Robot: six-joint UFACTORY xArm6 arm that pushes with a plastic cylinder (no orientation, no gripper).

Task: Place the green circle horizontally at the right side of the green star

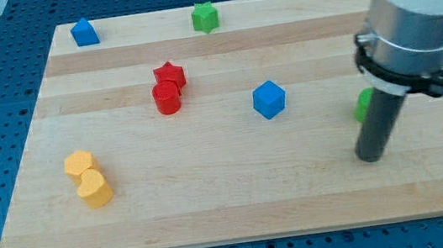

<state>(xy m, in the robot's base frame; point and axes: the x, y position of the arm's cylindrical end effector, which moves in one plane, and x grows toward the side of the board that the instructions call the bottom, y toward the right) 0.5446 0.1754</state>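
The green star (205, 17) sits at the board's top edge, a little left of centre. The green circle (362, 106) lies far from it at the view's right, partly hidden behind my rod; only its left part shows. My tip (370, 157) rests on the board just below and in front of the green circle, close to it. Whether they touch cannot be told.
A blue cube (268, 99) lies left of my tip. A red star (170, 75) and a red cylinder (166, 99) touch near the centre. Two yellow blocks (88, 178) sit together at lower left. A blue block (84, 32) is at top left. The wooden board (233, 216) lies on a blue pegboard table.
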